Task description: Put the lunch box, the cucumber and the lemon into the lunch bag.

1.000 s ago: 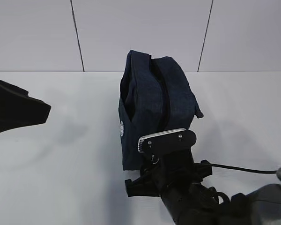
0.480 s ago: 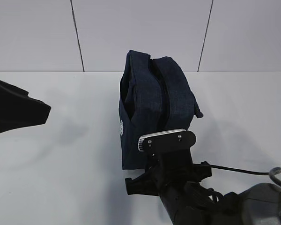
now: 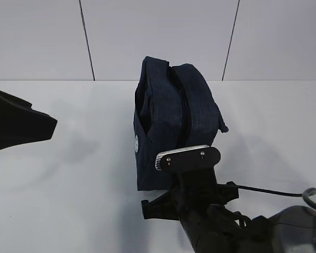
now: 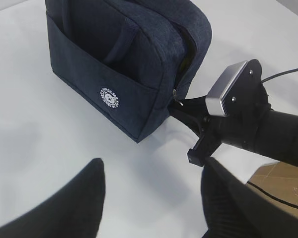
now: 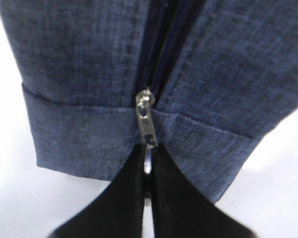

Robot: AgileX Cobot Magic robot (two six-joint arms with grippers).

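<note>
The zipper pull (image 5: 147, 148) of the lunch bag (image 3: 171, 121), standing mid-table, is pinched in the closed right gripper (image 5: 148, 171). Zipper travel is judged next; steady tension is required.

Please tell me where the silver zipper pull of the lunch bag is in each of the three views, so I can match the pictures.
Exterior view: not visible; the right arm hides the bag's near end.
Left wrist view: zipper pull near the centre, at the bag's near corner, where the right gripper meets it.
Right wrist view: centre, pinched between the fingertips.
Shared landmark: the lunch bag, with its zipper.
</note>
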